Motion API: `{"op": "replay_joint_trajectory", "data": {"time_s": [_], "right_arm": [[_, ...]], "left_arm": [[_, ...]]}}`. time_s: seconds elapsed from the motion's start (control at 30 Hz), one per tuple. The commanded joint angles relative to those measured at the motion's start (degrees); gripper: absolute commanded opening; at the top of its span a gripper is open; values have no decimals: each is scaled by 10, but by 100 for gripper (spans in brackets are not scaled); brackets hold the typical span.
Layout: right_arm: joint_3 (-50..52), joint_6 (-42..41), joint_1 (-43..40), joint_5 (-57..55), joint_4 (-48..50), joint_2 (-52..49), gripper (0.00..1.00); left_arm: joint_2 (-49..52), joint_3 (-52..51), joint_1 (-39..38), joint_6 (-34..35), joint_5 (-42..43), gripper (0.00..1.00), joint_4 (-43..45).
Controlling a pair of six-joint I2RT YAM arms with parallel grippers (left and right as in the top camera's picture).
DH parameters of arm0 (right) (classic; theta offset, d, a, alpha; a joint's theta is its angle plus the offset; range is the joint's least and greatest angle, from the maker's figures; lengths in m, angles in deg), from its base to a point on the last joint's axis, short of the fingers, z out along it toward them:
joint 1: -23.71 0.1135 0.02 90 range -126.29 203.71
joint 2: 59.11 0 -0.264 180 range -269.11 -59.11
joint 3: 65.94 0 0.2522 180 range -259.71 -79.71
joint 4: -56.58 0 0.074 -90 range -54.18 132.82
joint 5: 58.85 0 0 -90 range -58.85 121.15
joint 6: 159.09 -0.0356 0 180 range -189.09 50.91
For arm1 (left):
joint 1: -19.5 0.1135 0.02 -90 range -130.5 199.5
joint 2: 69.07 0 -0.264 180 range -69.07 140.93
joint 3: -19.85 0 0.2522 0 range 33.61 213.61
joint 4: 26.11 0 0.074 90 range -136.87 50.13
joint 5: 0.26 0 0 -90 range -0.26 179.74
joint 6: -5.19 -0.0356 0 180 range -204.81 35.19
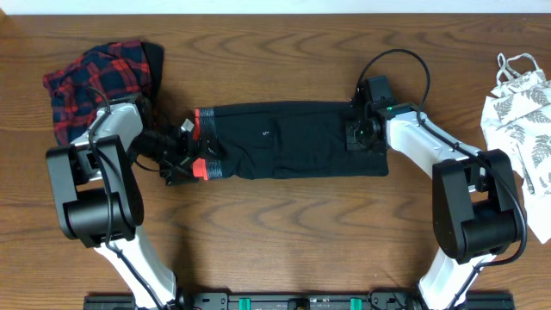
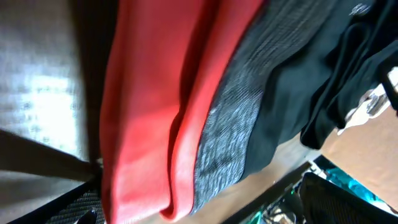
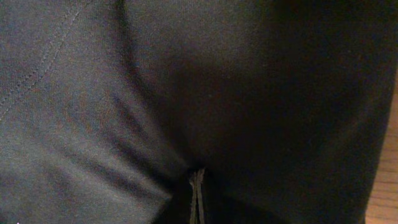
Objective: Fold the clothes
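The left hand (image 1: pixel 183 152) is spread wide at the red and grey waistband (image 1: pixel 200 169) of black leggings (image 1: pixel 293 142), gripping nothing. The right hand (image 1: pixel 360 135) is closed tight at the opposite end, pinching the black cloth, with creases gathering at its tips. The leggings lie folded in a long band across the middle of the wooden surface (image 1: pixel 293 232). A tiny pale mark on them is too small to read. Wood shows all around them. A plaid cloth (image 1: pixel 90 86) lies far left and a white leaf-print top (image 1: pixel 521 112) at the right edge.
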Motion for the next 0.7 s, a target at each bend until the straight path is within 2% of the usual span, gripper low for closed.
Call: {"op": "replay_joint_trajectory", "data": {"time_s": [0.0, 0.13, 0.33, 0.67], "right_arm": [[27, -7, 0, -48, -21, -35, 1], [27, -7, 0, -48, -21, -35, 1], [27, -7, 0, -48, -23, -35, 1], [27, -6, 0, -49, -26, -35, 1]], "left_arm": [[28, -44, 0, 0, -50, 98, 49], [28, -101, 0, 29, 14, 98, 101], [28, -162, 0, 111, 24, 98, 132], [28, -176, 0, 115, 22, 98, 82]]}}
